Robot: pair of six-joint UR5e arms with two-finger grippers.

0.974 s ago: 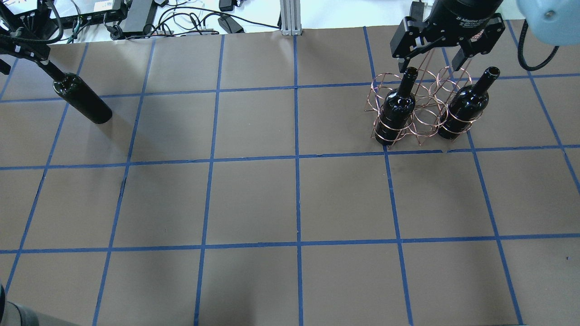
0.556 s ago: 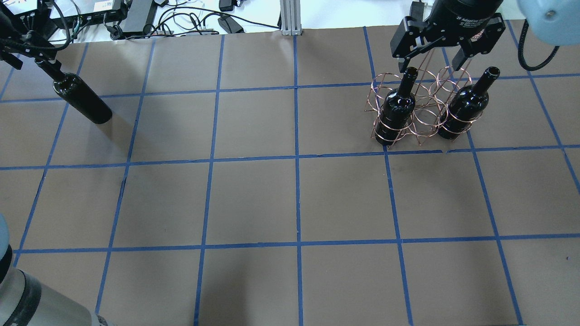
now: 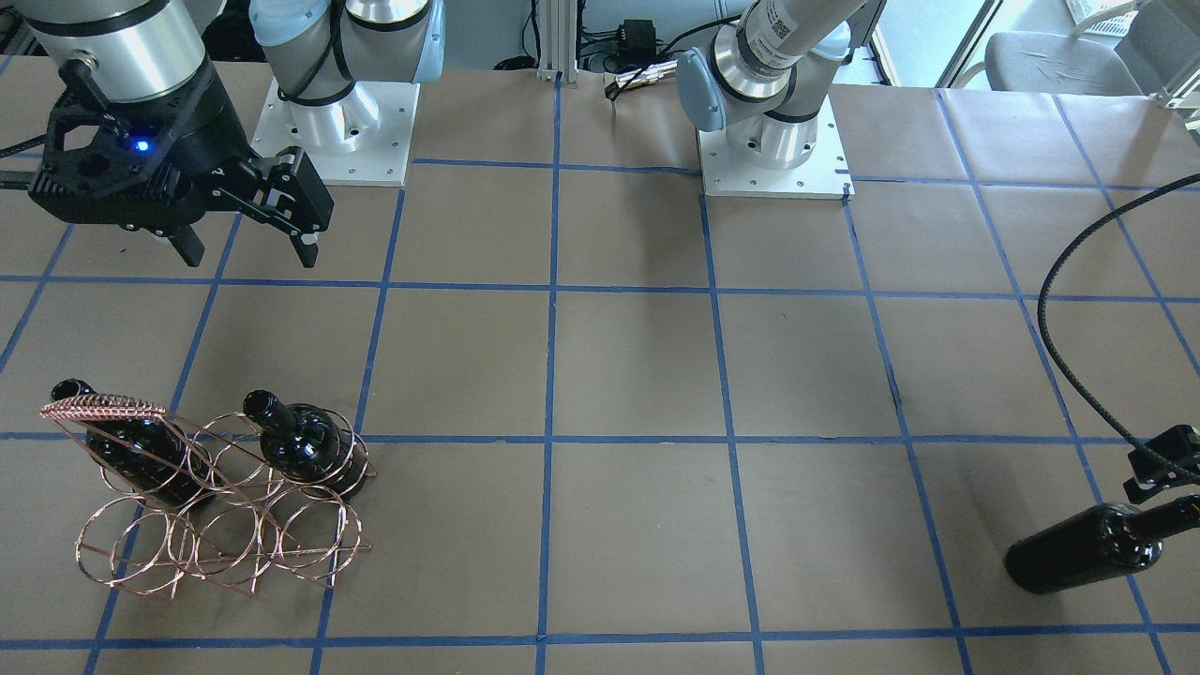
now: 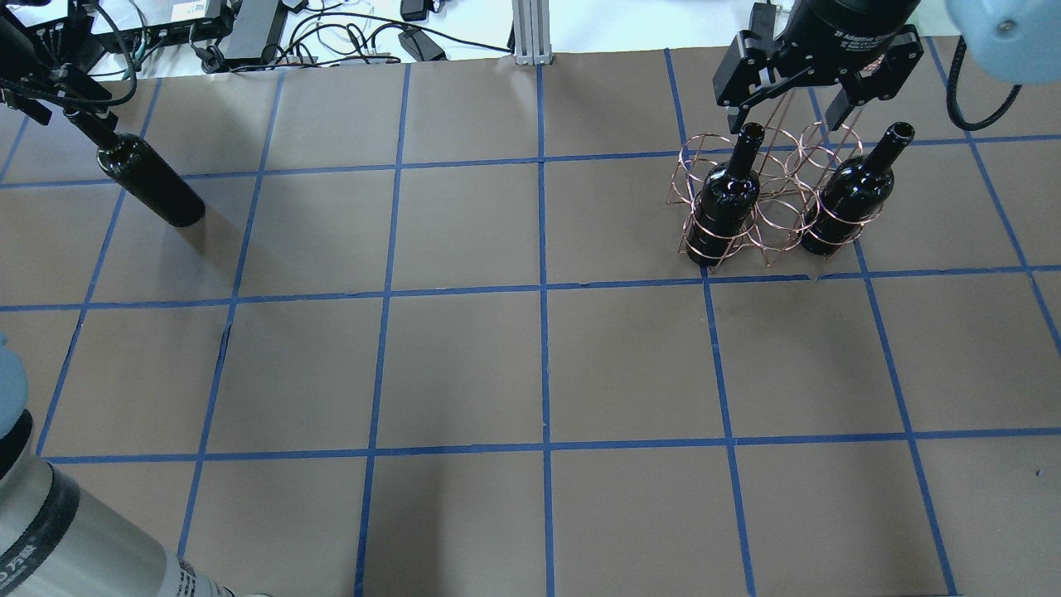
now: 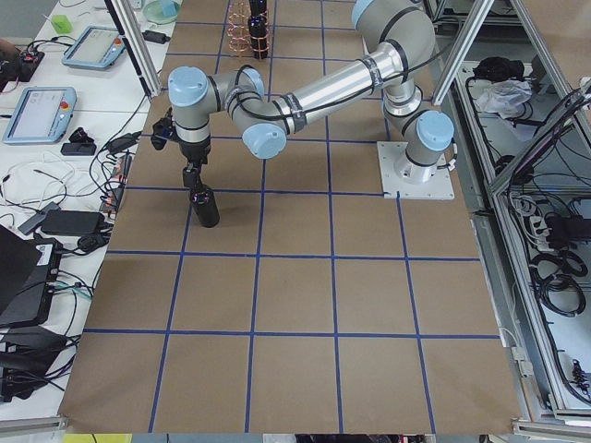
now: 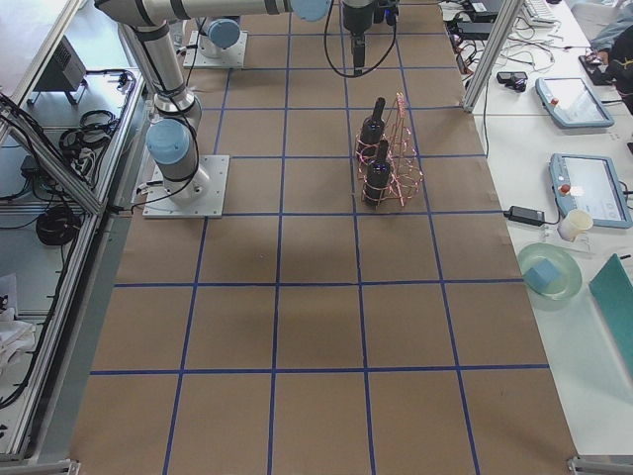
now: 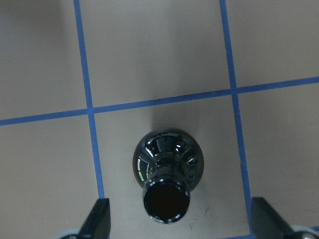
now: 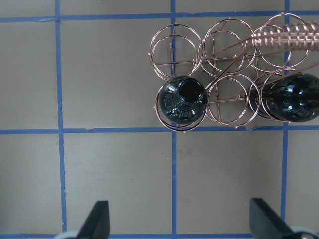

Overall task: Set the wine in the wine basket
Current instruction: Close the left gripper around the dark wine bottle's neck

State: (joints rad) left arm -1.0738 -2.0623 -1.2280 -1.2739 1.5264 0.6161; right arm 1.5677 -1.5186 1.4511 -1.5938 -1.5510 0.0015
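Two glossy black glass bottles (image 4: pixel 725 199) stand in the copper-wire wine basket (image 4: pixel 771 236), far-right corner; third bottle (image 4: pixel 149 181), far-left corner, remains; left gripper (image 7: pixel 180 204) and right gripper (image 8: pixel 179 203) released.

The only print that can be read stands on the matte black housing of the right gripper (image 4: pixel 786 123), which hangs just above the copper-coloured thin-wire wine basket (image 4: pixel 775 211). Its small white letters spell "2F Adaptive", and the rest of that line cannot be made out. Well away from the basket, near the robot's base, a white sticker (image 3: pixel 782 19) sits on the silver-grey tube of the left arm (image 3: pixel 806 42), its dark print too small to read. Far from the basket, at the overhead view's lower left corner, a dark letter fragment (image 4: pixel 10 572) on that arm's grey tube is cut off by the edge and illegible.
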